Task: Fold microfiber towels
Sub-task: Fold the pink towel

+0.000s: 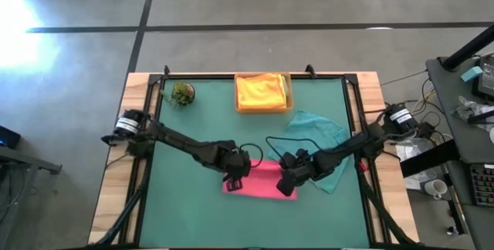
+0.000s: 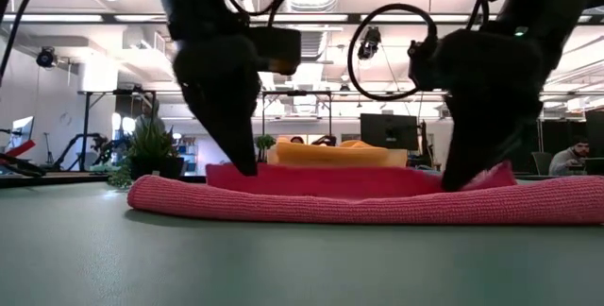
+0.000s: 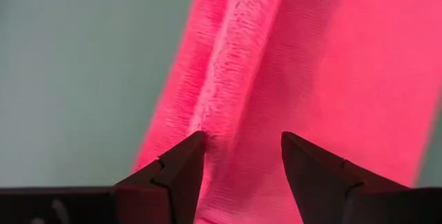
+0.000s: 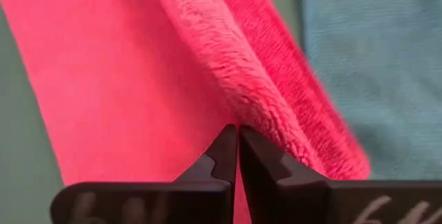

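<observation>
I have both arms over the pink towel (image 1: 258, 180), which lies folded into a long strip on the green table (image 1: 193, 211), toward its near edge and roughly midway across. My left gripper (image 1: 234, 179) sits at the strip's left end; in the left wrist view its fingers (image 3: 176, 175) stand apart with pink cloth showing between them, tips just above the fabric, the left one over a raised ridge, gripping nothing that I can make out. My right gripper (image 1: 287, 184) is at the strip's right end, and in the right wrist view its fingers (image 4: 224, 155) are pressed together tip to tip, right at the edge of a fluffy fold of the towel; I cannot tell whether any cloth is pinched between them. From the low view the towel (image 2: 377, 197) reads as a thick roll with a flatter layer on top, my right gripper down at it and my left a little above it. The teal towel (image 1: 318, 138) lies spread out just to the right of the pink one, partly under my right arm. At the far edge, a yellow towel (image 1: 261, 89) sits in the tan tray (image 1: 264, 109), with a small green plant ball (image 1: 183, 93) to its left.
</observation>
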